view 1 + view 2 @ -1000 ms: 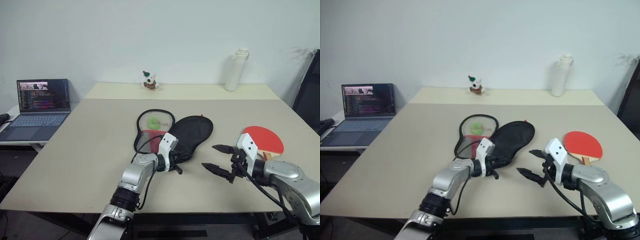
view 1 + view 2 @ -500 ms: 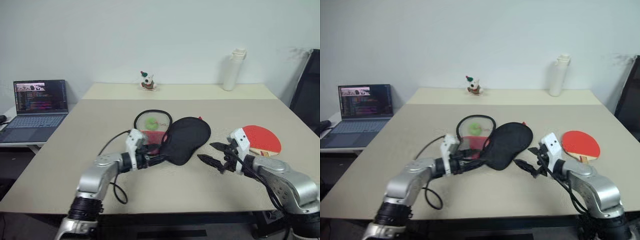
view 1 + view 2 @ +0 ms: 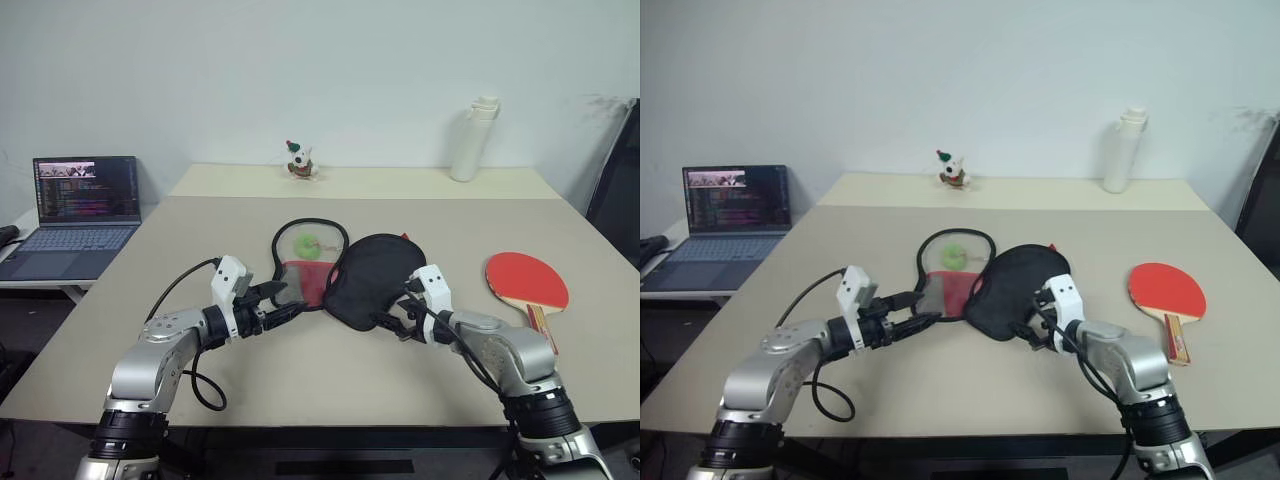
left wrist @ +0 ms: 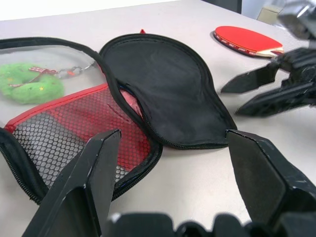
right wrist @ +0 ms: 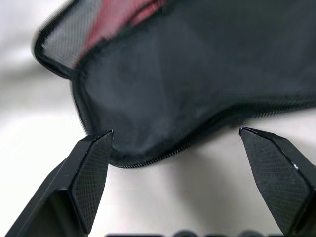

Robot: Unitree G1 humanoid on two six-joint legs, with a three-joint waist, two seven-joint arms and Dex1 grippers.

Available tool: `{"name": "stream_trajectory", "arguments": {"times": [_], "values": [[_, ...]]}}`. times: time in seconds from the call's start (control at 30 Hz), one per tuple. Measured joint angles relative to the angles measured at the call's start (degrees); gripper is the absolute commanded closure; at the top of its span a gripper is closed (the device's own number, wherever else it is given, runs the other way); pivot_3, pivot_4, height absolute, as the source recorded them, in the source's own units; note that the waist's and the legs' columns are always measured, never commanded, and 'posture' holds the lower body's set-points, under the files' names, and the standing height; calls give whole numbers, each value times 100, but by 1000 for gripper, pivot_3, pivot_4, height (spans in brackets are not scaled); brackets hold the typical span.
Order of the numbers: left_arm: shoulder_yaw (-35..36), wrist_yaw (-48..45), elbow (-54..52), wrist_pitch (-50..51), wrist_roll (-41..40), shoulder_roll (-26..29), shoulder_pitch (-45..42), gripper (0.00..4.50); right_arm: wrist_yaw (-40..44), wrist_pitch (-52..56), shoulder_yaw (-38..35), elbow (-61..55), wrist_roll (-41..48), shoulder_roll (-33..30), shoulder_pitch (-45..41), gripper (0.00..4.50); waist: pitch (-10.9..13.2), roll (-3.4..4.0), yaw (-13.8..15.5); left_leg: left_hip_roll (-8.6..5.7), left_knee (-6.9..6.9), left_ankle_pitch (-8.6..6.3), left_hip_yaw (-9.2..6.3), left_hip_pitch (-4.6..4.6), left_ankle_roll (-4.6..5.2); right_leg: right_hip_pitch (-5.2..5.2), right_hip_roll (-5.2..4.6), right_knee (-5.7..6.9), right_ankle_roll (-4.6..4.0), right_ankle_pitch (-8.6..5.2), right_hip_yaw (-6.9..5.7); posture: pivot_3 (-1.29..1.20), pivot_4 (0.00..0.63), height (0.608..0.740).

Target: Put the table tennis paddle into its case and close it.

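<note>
At frame centre the case (image 3: 345, 270) lies unzipped between the spread-open left hand (image 3: 283, 306) and right hand (image 3: 392, 322); next, gripping the black flap's edge.

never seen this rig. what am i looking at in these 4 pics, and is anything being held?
It is a two-armed humanoid robot at a table. Two pictures come from a stereo camera on its head, looking down over both arms. The other two come from a camera on each wrist, looking along that arm's two black fingers.

On the table lies an unzipped case, its black flap folded open beside the red mesh half, with a green fuzzy tag inside. A table tennis paddle lies flat further to the robot's right, outside the case. At the back stand a white bottle and a small figurine; a laptop sits on a side desk.

Nothing is held. The left gripper is open next to the mesh half, and the right gripper is open at the black flap's edge.
</note>
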Motion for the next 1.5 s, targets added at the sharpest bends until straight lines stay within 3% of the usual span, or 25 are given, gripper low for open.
{"name": "stream_trajectory", "arguments": {"times": [0.43,0.53,0.77,0.9,1.23,1.5], "values": [[-161,117,-130,6,-23,0,14,837,-334,-303,259,681,-476,1071,-514,0,0,0,-89,2,-5,0,0,-1,0,-5,2,2,-1,1,0,0,150,740],[-160,116,-130,6,-23,6,14,782,-402,-344,200,757,-512,1144,-523,623,0,0,-90,-1,-5,0,2,-2,0,-5,-2,0,-1,1,2,0,150,740],[-161,95,-156,16,-68,60,15,782,-592,-140,-355,808,-386,1317,-522,3097,0,0,-95,1,-8,0,2,-2,0,-8,-1,2,-2,1,2,0,150,740],[-191,-75,-331,85,-151,145,43,782,-522,504,-679,503,4,1236,-404,4491,0,0,-94,-1,-10,0,1,-5,0,-9,-3,0,-2,1,1,0,150,740],[-420,-375,-435,77,-218,206,61,782,51,1780,-999,-361,627,-108,60,4491,0,1,-97,0,-10,0,3,-5,0,-9,1,-3,7,-6,1,0,150,740],[-598,-428,-378,-61,-167,228,-57,782,701,1699,-931,244,662,-1136,-285,4491,1,0,-101,0,-10,0,10,-4,1,-9,5,-4,27,-17,7,0,150,740]]}}
